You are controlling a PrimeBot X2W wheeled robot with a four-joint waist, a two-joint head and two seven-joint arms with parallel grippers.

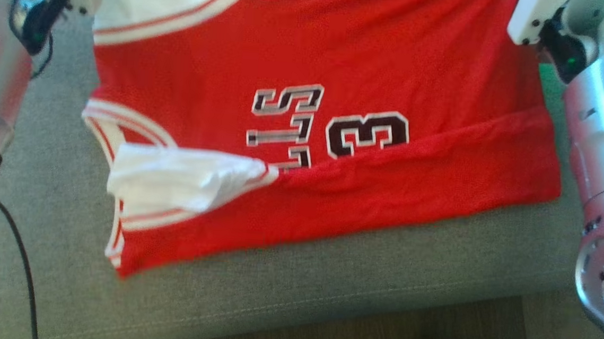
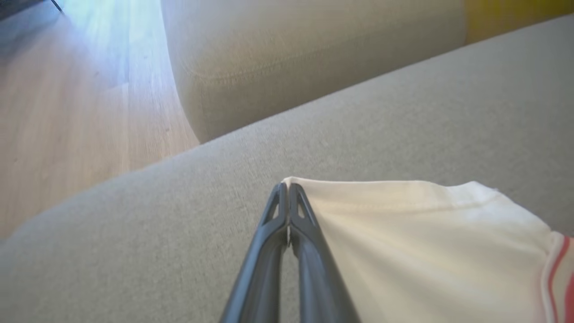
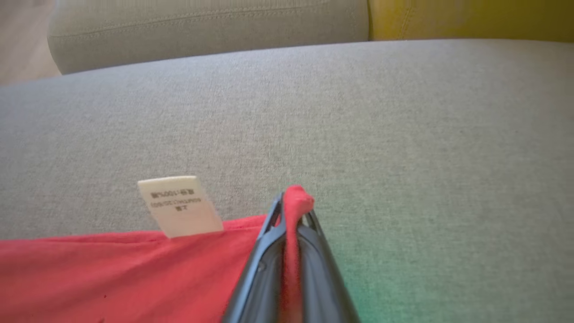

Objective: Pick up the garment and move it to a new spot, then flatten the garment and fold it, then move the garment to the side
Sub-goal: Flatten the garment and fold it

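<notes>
The garment (image 1: 386, 186) is a red sleeveless jersey with white trim and dark lettering (image 1: 331, 129), lying across a grey sofa cushion (image 1: 433, 264) with its shoulders to the left and its hem to the right. The near long edge is turned over onto itself, covering the lower part of the lettering. A loose white bunch (image 1: 174, 176) sits crumpled at the near left (probably the lining or a turned-out armhole).

It looks like thin, light knit: soft, with no stiffness of its own, so it will sag and swing between any two held points. It will probably slide easily over the cushion weave. Corners and seamed edges are the sensible holds, since a pinch in the open middle would only gather a wad.

The left gripper (image 2: 287, 187) is pinched tight on the tip of a white corner at the far left. The right gripper (image 3: 293, 211) is clamped on a red hem corner at the far right, with a nub of cloth poking out past its tips. A small white care label (image 3: 179, 204) stands up from the hem just beside it.

With both far corners held, I judge this a flatten-or-fold step. Pulling evenly should keep the far edge taut, though the near fold and white bunch may need separate smoothing. Beyond the cushion, on the near side, there is wooden floor (image 1: 375, 334).
</notes>
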